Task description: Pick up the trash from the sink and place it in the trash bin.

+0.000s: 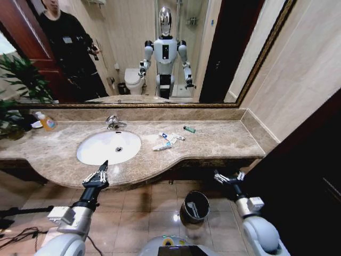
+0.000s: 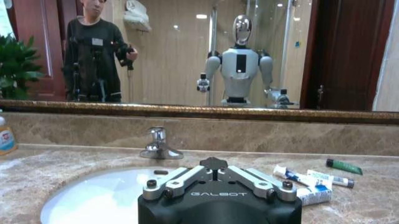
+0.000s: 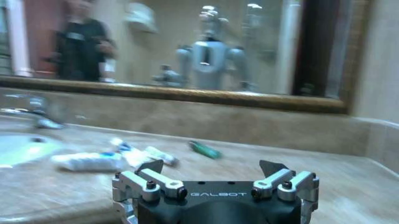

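The small tubes point(image 1: 166, 141) lie on the marble worktop point(image 1: 224, 140) beside the sink point(image 1: 109, 147), light and probably slippery, so my released right pincer point(image 1: 230, 177) should grip one across its middle.

Left gripper point(image 2: 217, 164) body hiding near part of sink point(image 2: 93, 196); fingertips showing, shut. Soap bottle point(image 2: 5, 137) being cut by left frame edge. Trash point(image 3: 93, 161) blurring at centre left in right wrist view; labels unreadable.
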You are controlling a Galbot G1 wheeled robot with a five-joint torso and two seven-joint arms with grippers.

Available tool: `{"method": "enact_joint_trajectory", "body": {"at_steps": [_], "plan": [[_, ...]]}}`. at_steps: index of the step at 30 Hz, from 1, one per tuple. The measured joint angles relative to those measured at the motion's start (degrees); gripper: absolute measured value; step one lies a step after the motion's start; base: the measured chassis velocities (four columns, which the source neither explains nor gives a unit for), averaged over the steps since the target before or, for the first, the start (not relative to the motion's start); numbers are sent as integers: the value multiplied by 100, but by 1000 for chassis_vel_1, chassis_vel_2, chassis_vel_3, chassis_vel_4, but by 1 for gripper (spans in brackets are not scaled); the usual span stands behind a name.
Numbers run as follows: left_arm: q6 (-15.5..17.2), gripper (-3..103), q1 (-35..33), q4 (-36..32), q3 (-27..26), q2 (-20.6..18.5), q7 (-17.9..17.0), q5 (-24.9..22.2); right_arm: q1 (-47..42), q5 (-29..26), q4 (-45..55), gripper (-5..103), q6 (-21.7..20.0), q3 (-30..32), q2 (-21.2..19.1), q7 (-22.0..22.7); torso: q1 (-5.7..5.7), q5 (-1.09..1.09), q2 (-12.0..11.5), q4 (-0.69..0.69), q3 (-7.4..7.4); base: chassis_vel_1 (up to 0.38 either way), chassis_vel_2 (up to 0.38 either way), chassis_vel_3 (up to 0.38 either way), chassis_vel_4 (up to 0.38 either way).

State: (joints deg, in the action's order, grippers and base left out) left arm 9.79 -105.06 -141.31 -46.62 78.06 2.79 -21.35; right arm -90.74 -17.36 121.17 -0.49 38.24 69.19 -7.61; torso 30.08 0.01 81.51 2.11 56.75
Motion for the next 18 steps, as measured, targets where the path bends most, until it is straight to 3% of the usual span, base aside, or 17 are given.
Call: {"method": "enact_joint_trajectory", "body": {"at_steps": [1, 2, 5, 9, 18], "plan": [[0, 0, 0, 0, 0, 0, 0, 0, 243, -102, -57, 100, -93, -28, -149, -312, 0, 0, 0, 1, 0, 0, 0, 0, 0], [0, 0, 0, 0, 0, 0, 0, 0, 243, -102, -57, 100, -93, -28, -149, -312, 0, 0, 0, 1, 0, 0, 0, 0, 0], [0, 0, 0, 0, 0, 0, 0, 0, 812, -567, -282, 100, -501, -163, -606, -1124, 1, 0, 0, 1, 1, 0, 0, 0, 0], [0, 0, 0, 0, 0, 0, 0, 0, 1157, -853, -455, 100, -850, -321, -849, -1521, 0, -1, 0, 0, 0, 0, 0, 0, 0], [0, 0, 0, 0, 0, 0, 0, 0, 2662, -1014, -1213, 100, -1076, -1561, -1246, -1741, 1, -2, 0, 0, 1, 0, 0, 0, 0]]}}
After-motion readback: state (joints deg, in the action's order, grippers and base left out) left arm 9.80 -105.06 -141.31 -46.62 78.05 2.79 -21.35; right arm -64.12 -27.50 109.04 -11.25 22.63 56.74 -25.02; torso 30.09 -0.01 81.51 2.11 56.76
